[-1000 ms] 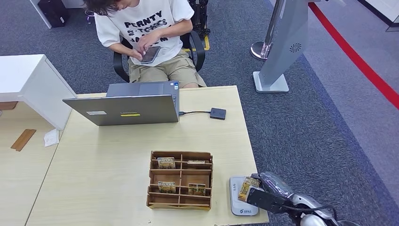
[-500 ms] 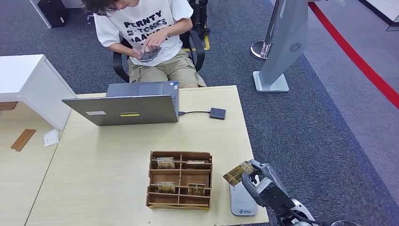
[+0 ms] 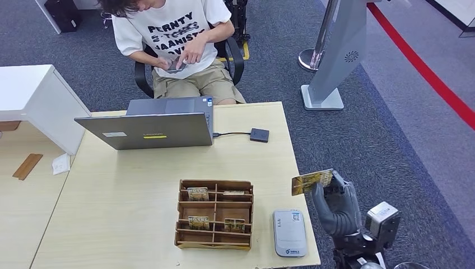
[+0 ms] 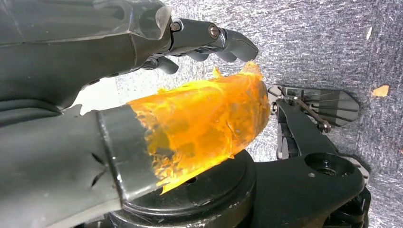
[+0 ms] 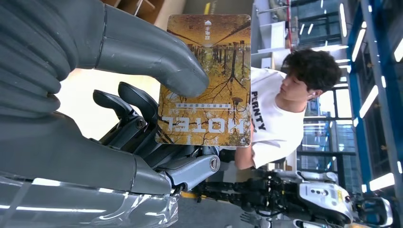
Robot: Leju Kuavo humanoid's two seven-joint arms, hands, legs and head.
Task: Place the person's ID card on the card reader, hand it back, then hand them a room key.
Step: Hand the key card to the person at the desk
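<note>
My right hand [image 3: 336, 208] holds a yellow card [image 3: 311, 181] printed "HOTEL" between thumb and fingers, raised at the table's right edge. In the right wrist view the card [image 5: 214, 80] stands flat toward the camera, pinned by the thick thumb [image 5: 152, 52], with the person [image 5: 280, 109] behind it. The white card reader [image 3: 289, 232] lies bare on the table's front right corner. A wooden card box [image 3: 214, 214] beside it holds several similar cards. The person [image 3: 173, 33] sits behind the laptop, both hands on a phone [image 3: 177, 64]. My left hand [image 4: 142, 123] hangs over the carpet, holding nothing.
A grey laptop [image 3: 148, 130] stands at the table's far side, with a cable to a black adapter [image 3: 259, 135]. A white floor stand [image 3: 336, 56] rises on the carpet at the far right. A white cabinet [image 3: 33, 95] borders the table [image 3: 134, 185] on the left.
My right hand lifted the card off the reader and carried it nearly straight up, at the table's edge. The reader is now bare. The person keeps handling the phone.
</note>
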